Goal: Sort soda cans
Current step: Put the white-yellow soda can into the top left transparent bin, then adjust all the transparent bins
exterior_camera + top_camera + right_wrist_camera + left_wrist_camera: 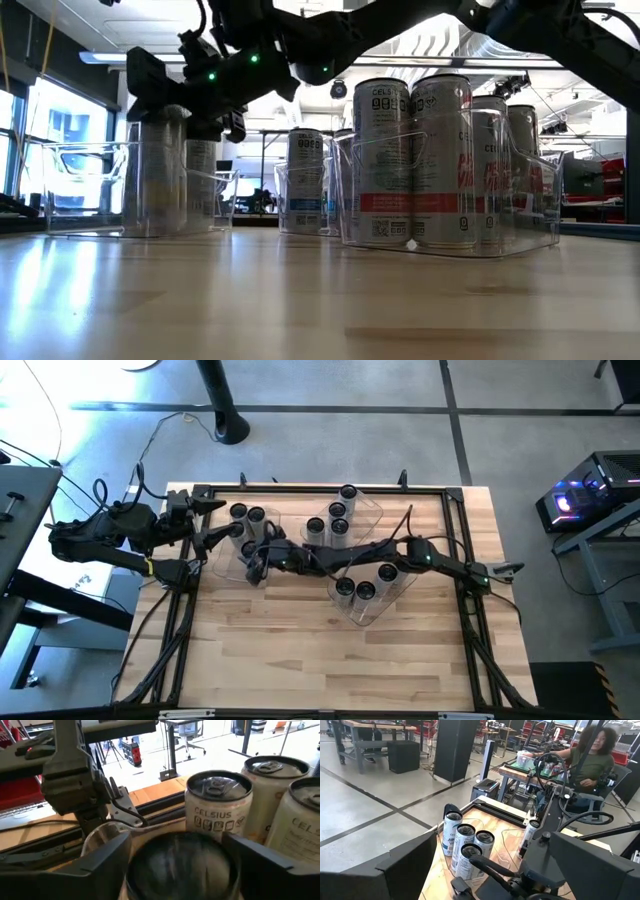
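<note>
Wooden bench (300, 650) held three clear bins (375, 510) near its far edge, every visible can (347, 491) inside one. Right tool (252, 563) straddled a can (180, 865) in the left bin, apparently releasing; left tool (200, 525) waited wide at the left edge.

The high view looks straight down on the whole pale wooden table (330, 650), while the low view sits at tabletop level, facing across it through the clear rectangular plastic bins (450, 190) into the room beyond. The left wrist view looks from the table's left side over the silvery-grey soda cans (465, 845) towards a seated person (590, 760) far off. The right wrist view is close above one dark can top (180, 865); all four views share the cans.
</note>
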